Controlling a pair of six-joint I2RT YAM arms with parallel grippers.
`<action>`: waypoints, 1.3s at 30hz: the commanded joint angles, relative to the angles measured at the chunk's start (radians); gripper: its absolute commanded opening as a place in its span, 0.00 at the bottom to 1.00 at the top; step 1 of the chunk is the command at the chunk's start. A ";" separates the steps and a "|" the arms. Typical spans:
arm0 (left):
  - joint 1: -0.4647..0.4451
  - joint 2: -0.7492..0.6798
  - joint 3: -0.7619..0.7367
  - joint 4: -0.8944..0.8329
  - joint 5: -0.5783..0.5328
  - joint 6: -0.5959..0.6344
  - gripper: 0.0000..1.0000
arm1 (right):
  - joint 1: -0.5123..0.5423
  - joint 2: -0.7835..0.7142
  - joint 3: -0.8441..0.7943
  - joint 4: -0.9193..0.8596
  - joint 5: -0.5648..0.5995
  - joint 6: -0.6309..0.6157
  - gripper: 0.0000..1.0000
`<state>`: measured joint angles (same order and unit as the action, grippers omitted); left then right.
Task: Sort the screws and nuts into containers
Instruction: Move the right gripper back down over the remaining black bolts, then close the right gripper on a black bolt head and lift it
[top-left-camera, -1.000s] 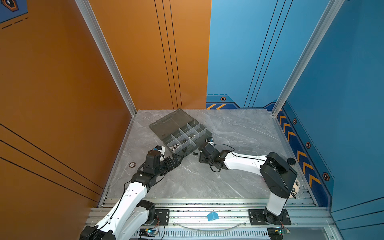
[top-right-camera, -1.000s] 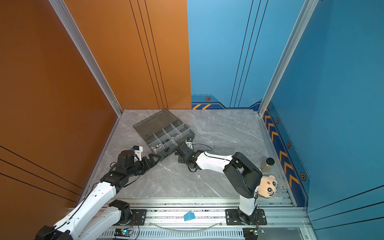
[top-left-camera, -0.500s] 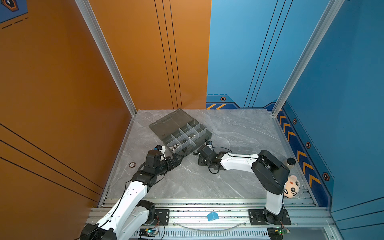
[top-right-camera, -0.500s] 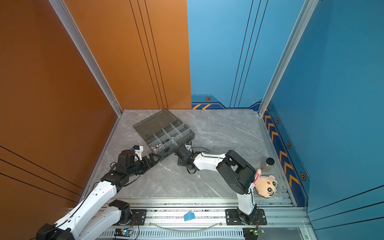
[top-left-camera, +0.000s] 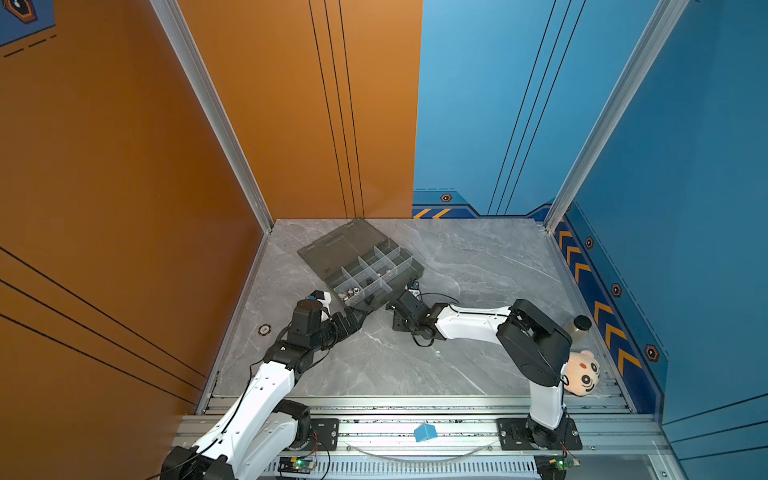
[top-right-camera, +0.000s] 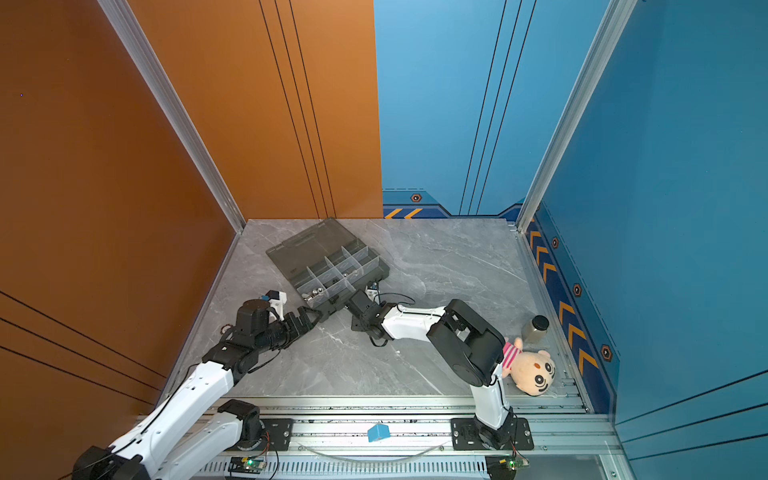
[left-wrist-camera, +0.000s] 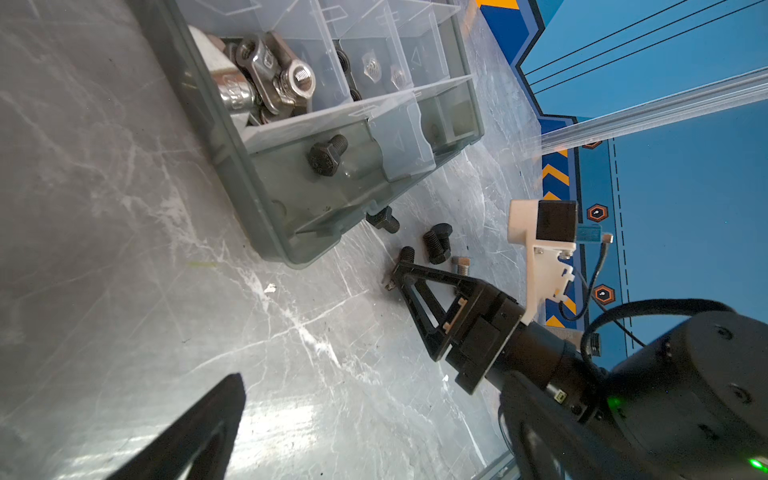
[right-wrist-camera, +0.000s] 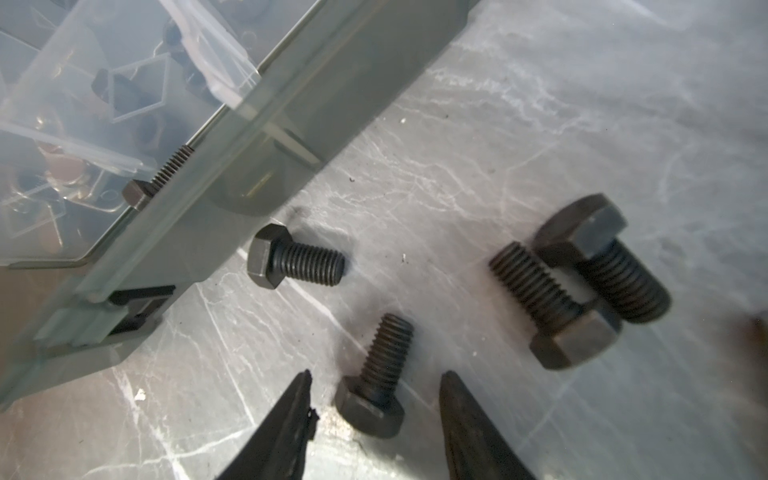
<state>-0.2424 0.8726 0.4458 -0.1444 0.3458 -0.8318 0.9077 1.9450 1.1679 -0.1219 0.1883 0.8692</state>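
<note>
The smoky-grey organizer (top-left-camera: 409, 266) lies with its lid flat; its containers hold silver nuts (left-wrist-camera: 270, 79) and a black screw (left-wrist-camera: 326, 156). Several black hex-head screws lie loose on the marble by its near wall, among them a single one (right-wrist-camera: 295, 259) and a pair (right-wrist-camera: 552, 307). My right gripper (right-wrist-camera: 374, 399) is low over the table, open, with one loose screw (right-wrist-camera: 374, 386) between its fingers (right-wrist-camera: 286, 419) and a gap on each side. My left gripper (top-left-camera: 353, 320) stands open and empty at the organizer's near corner; both fingers show in the left wrist view.
A small silver bolt (left-wrist-camera: 460, 264) lies beside the black screws. A black-capped bottle (top-left-camera: 579, 326) and a plush doll (top-left-camera: 582, 374) sit at the right wall. A round disc (top-left-camera: 264, 330) lies by the left wall. A blue block (top-left-camera: 424, 432) rests on the front rail.
The right arm's elbow has swung left, uncovering the doll, and its jaws have narrowed a little around the screw. The left arm has stayed still.
</note>
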 joint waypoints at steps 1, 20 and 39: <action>0.000 0.002 -0.011 0.016 0.018 -0.001 0.98 | 0.005 0.039 0.005 -0.045 0.007 -0.001 0.47; 0.002 -0.001 -0.016 0.019 0.018 -0.001 0.98 | 0.005 0.026 -0.005 -0.041 0.002 -0.014 0.13; 0.012 -0.030 -0.018 0.006 0.025 -0.001 0.98 | 0.001 -0.156 0.011 0.181 -0.174 -0.493 0.05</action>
<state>-0.2420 0.8566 0.4450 -0.1379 0.3462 -0.8322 0.9100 1.7927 1.1191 0.0280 0.0914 0.5232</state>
